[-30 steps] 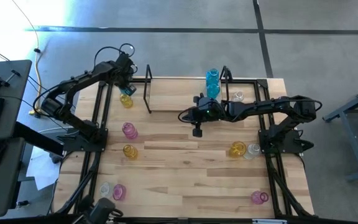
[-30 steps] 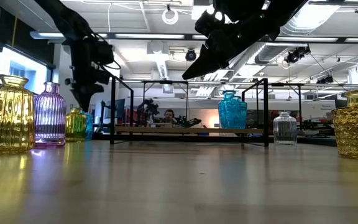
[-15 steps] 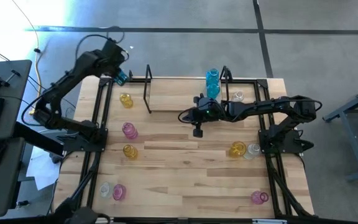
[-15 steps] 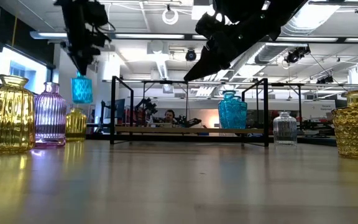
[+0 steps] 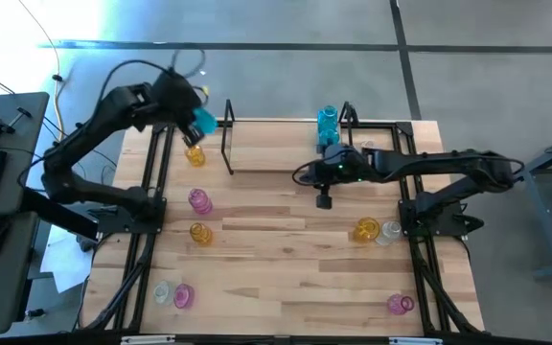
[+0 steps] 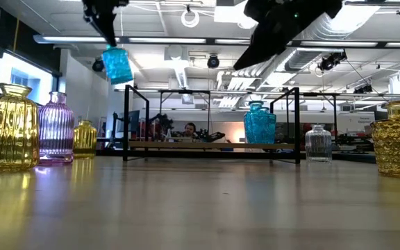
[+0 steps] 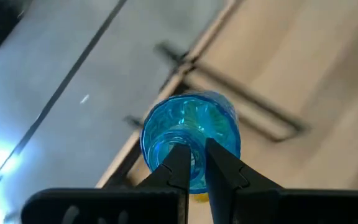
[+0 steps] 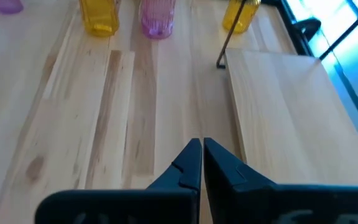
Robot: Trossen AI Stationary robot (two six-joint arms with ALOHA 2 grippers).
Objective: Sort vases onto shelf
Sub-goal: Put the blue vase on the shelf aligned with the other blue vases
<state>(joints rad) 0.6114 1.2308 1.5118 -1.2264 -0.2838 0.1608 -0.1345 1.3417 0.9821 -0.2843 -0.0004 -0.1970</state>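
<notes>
Left gripper (image 7: 194, 163) pinches the rim of a blue vase (image 5: 201, 120) aloft beside the shelf (image 5: 286, 144) end, glass likely light, slick, breakable, neck the sensible hold; right gripper (image 8: 201, 163) shut, empty above worktop (image 5: 286, 278).

Three cyan-blue glass bottle vases (image 5: 202, 122) are showing, with three pink vases (image 5: 199, 200), three amber-yellow vases (image 5: 367, 230), three clear vases (image 5: 366, 149) and one black-framed light-wood shelf (image 5: 266, 144).

Bright ceiling strip lights (image 6: 82, 39) and window daylight (image 6: 16, 76) flood the room evenly, glare washes the floor (image 5: 113, 24) beside the table, shadows stay faint, and the blue vase (image 7: 191, 140) and its surroundings show motion blur.
</notes>
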